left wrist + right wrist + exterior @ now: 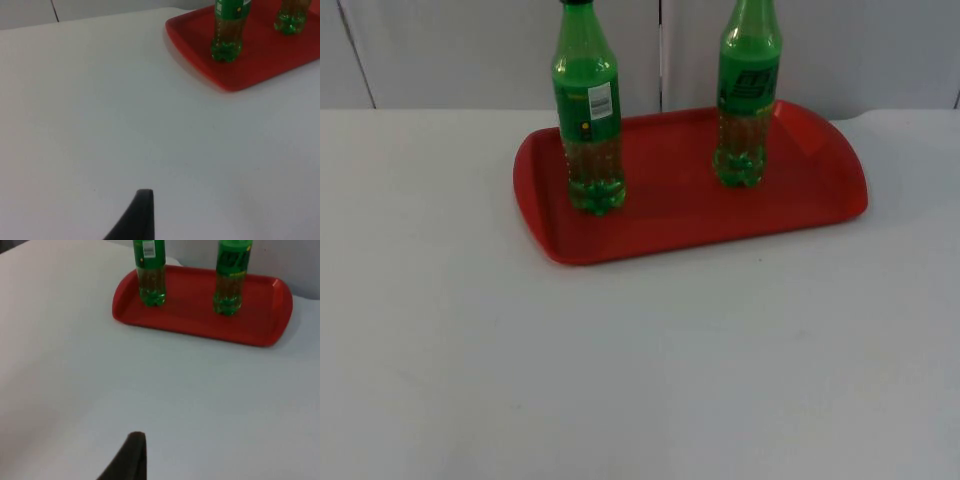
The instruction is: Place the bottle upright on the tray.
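Red tray [670, 235]: plastic, rounded corners, in the upper middle of the top view, long side running left to right and slightly skewed; it rests flat on the white table [620, 380] close to the grey partition wall [500, 50].
Left bottle [588, 120]: green, upright on the tray's left part, white label patch facing the camera, base inside the tray rim; cap cut off by the top edge of the frame.
Right bottle [748, 95]: green, upright on the tray's right part, dark printed label; the top is out of frame. The two stand well apart, not touching.
Liquid: lower halves look amber-brown through the green plastic, probably the drink, hard to say at this angle.
Left gripper: one black fingertip [135, 217] over bare table, well away from the tray [235, 65]; can't tell if the claw is open or closed. Arm waits.
Right gripper: one black fingertip [127, 457] over bare table, tray [200, 322] far ahead with both bottles standing; claw state can't be told either. Arm is moving.
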